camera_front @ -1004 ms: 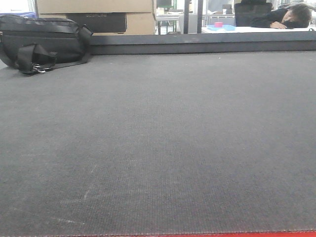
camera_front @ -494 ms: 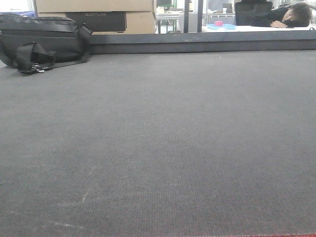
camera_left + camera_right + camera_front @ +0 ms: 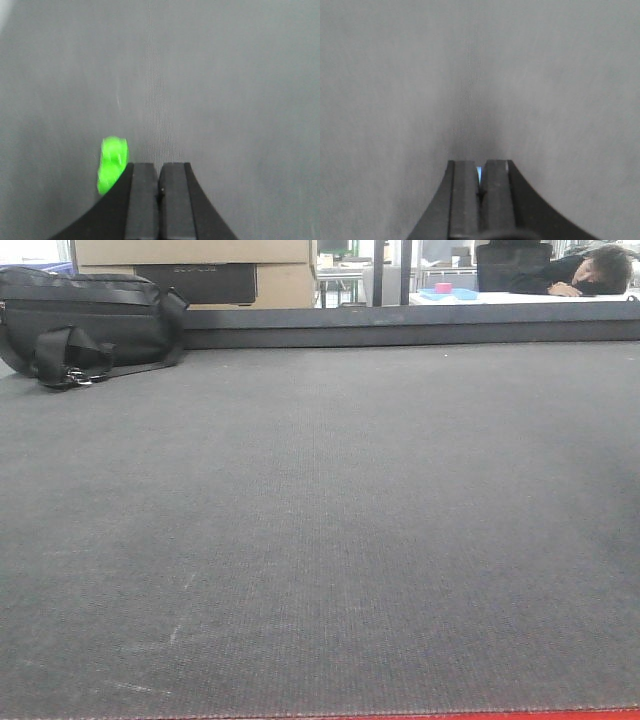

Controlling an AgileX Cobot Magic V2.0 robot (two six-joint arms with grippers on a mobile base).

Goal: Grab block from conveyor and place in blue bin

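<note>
A: Block position?
B: One green block (image 3: 112,165) on the conveyor (image 3: 225,75), just left of the left gripper (image 3: 159,170). It's blurred, long axis roughly near-to-far.
A: Grippers?
B: Two. Left gripper clenched on nothing. Right gripper (image 3: 480,169) also clenched, something light blue between its fingertips. Left arm is nearer, and I'd say it needs to open and shift left.

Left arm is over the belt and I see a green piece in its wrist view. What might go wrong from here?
The small bright green block lies to the left of the left gripper, outside its jaws, which are shut. Lowering now would likely nudge the block rather than grasp it.
The block looks blurred and may be travelling on the dark grey woven conveyor, so a grasp could be mistimed.
</note>
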